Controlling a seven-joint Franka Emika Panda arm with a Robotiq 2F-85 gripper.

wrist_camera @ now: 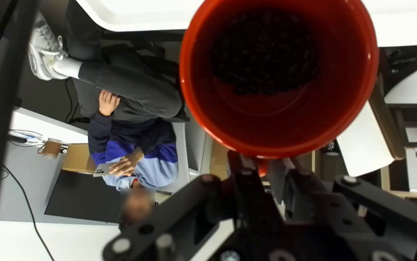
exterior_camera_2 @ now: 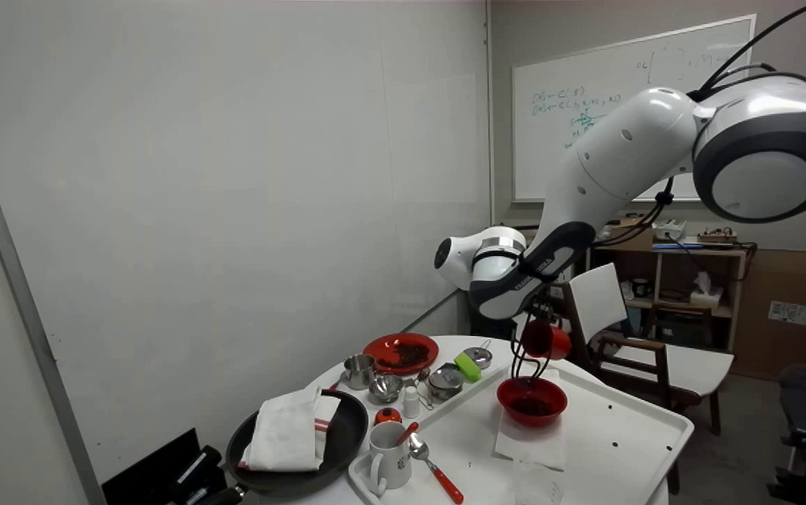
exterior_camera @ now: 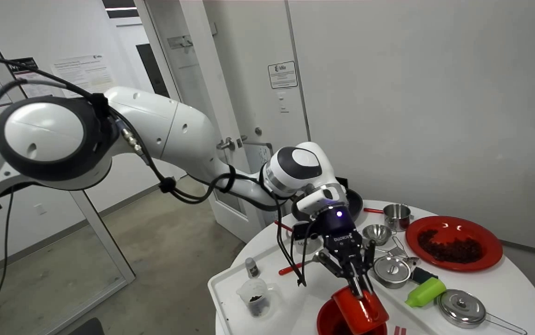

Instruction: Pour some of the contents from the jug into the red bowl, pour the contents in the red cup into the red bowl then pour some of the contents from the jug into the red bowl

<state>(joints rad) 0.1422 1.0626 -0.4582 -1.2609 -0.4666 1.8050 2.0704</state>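
The red cup is held tilted above the red bowl. It is pinched by the gripper between its fingers; a bit of red is seen between the tips in the wrist view, but whether it is a handle is hard to make out. In an exterior view the fingers can't be made out beside the cup, though a gap between cup and bowl is shown there. Dark bits inside the cup are shown in the wrist view, single pieces hard to separate. In an exterior view the bowl is cut off by the lower edge and partly covered by the cup. The jug is seen standing on the white tray, clear walls faint, a little dark matter inside; in an exterior view the jug is cut off at the bottom, reduced to a see-through outline. The pan, topped with a white cloth, is plainly shown in an exterior view; in an exterior view the pan is mostly hidden behind the arm. A seated person, face blurred, is caught in the wrist view only.
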